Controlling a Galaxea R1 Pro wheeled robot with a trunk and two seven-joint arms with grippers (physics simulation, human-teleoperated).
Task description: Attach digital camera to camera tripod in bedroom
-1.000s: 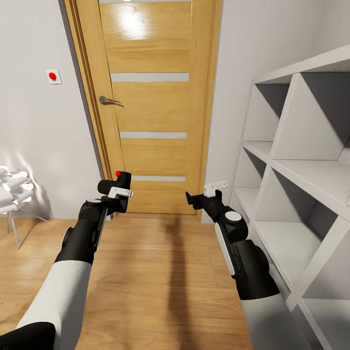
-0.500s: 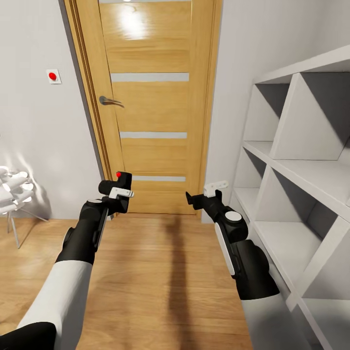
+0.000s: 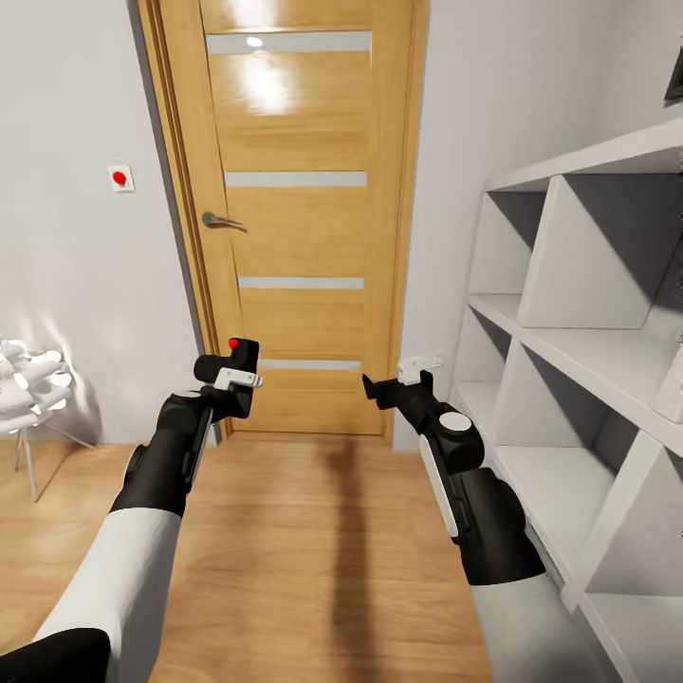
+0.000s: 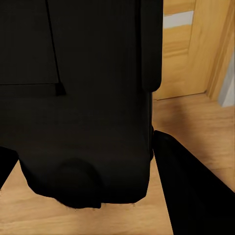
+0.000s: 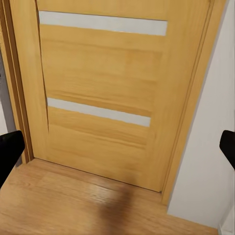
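Head view: left gripper [image 3: 230,372] jaws grasp digital camera [image 3: 228,365]; right gripper [image 3: 377,387] jaws released, apart; oak door [image 3: 294,228] ahead; white cube shelves [image 3: 579,370] hold nothing legible.

Floor [image 3: 313,531]: we log light wood planks | white floor lamp [image 3: 24,389] standing on thin legs at far left | white cube shelves [image 3: 579,398] resting along the right wall, no object seen on a shelf

I face the door [image 3: 294,228] straight ahead. Shelves [image 3: 588,379] run along my right; lamp [image 3: 24,384] at far left. Camera [image 3: 232,365] in my left gripper [image 3: 228,384], before the door.
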